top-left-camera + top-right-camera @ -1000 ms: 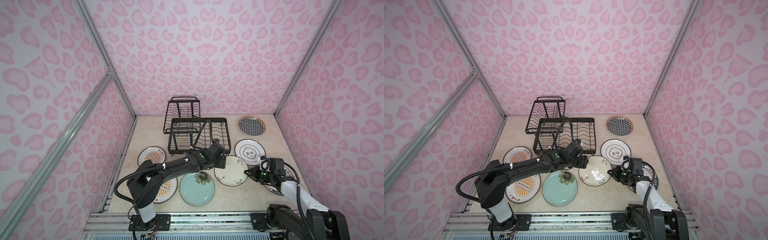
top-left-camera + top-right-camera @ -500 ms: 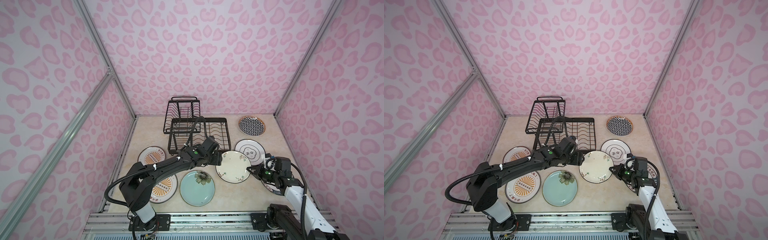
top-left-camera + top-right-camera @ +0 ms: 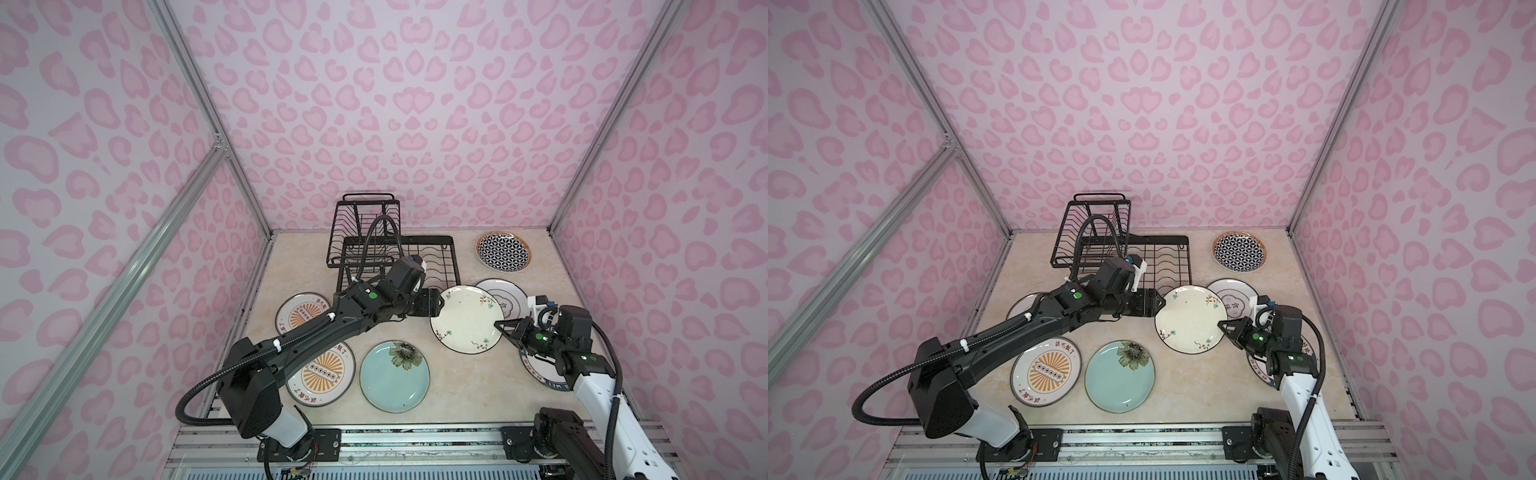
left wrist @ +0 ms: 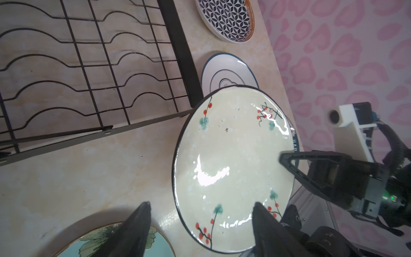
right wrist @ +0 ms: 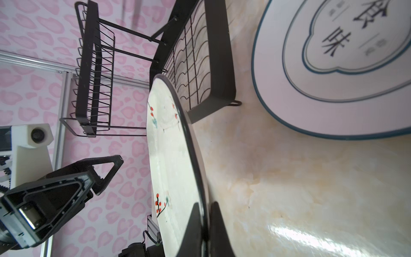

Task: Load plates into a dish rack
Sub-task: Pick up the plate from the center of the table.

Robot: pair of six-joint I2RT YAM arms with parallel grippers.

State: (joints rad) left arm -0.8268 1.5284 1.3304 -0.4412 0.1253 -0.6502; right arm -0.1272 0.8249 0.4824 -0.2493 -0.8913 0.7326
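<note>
My right gripper (image 5: 204, 205) is shut on the rim of the cream sprigged plate (image 3: 465, 319), holding it tilted above the table in front of the black wire dish rack (image 3: 436, 257). In the right wrist view the plate (image 5: 169, 155) stands edge-on, with the rack's lower tray (image 5: 211, 66) just behind it. My left gripper (image 3: 438, 302) hovers open at the plate's left edge. In the left wrist view the left gripper (image 4: 201, 203) has one finger over the plate's face (image 4: 233, 169) and one over the table, gripping nothing.
Other plates lie flat on the table: a pale teal flowered one (image 3: 395, 376), two orange sunburst ones (image 3: 324, 370) (image 3: 301, 316), a white cloud-outline one (image 3: 505, 297), a black-white geometric one (image 3: 503, 251), and a lettered-rim one (image 3: 540, 370) under my right arm. Pink walls close in on three sides.
The right gripper has lifted the cream plate off the table and tipped it up toward the rack. The left gripper stays open beside the plate's left edge.
</note>
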